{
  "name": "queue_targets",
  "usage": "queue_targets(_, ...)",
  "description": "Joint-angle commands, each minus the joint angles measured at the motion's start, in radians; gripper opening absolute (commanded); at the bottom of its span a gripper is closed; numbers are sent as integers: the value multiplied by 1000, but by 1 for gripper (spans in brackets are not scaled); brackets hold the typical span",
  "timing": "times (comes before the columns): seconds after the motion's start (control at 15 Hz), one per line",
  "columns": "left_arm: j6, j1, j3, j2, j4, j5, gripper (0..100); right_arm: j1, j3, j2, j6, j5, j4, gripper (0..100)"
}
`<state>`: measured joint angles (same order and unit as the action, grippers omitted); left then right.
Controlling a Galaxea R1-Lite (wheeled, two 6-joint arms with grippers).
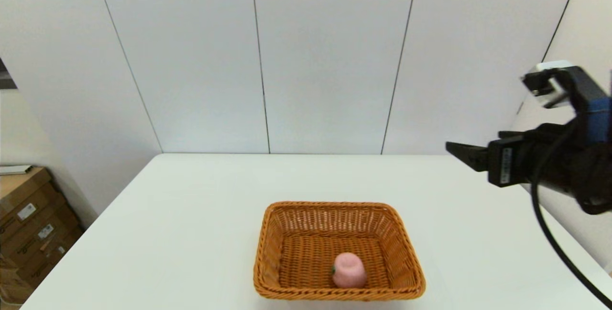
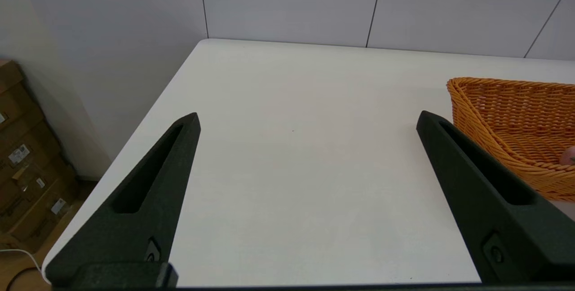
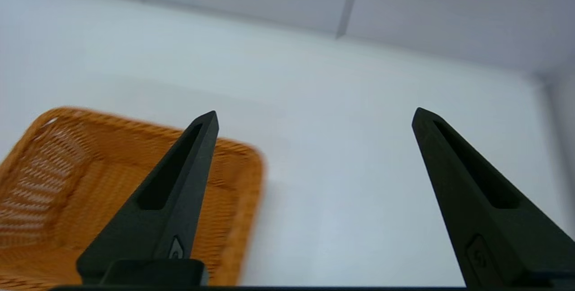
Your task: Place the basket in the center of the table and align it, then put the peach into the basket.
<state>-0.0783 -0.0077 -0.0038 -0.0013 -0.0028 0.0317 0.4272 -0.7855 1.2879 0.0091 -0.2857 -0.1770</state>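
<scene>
The basket [image 1: 339, 250] is seen resting on the white table [image 1: 191, 214], near its front edge and roughly midway across. The peach [image 1: 349, 270] lies inside it, on the woven floor toward the near wall. The right gripper [image 3: 314, 118] is held raised above the table's right side, jaws spread wide and empty. The left gripper [image 2: 307, 118] is held off the basket's left side, jaws likewise apart, gripping nothing.

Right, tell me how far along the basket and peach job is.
Done: the basket sits squarely near the middle of the table, towards its near edge, and the peach lies inside it. In hand: nothing. The right gripper is open, empty and raised off to the basket's right; the left gripper is open over bare table beside the basket. Left: apparently nothing but parking the arms.
</scene>
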Motion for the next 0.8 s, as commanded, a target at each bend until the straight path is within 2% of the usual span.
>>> queue_targets(0.07,-1,-2,-1,0,0,1,100,-85,232,-481,-205,-32,40,100)
queue_targets(0.33,-1,0,-1,0,0,1,100,-305,327,-786,-210,-23,220,100)
queue_targets(0.47,-1,0,-1,0,0,1,100,-395,370,-907,-209,8,280,100)
queue_targets(0.6,-1,0,-1,0,0,1,100,-418,422,-1022,-201,54,283,100)
queue_targets(0.8,-3,0,1,0,0,1,100,-427,502,-1145,-110,79,280,100)
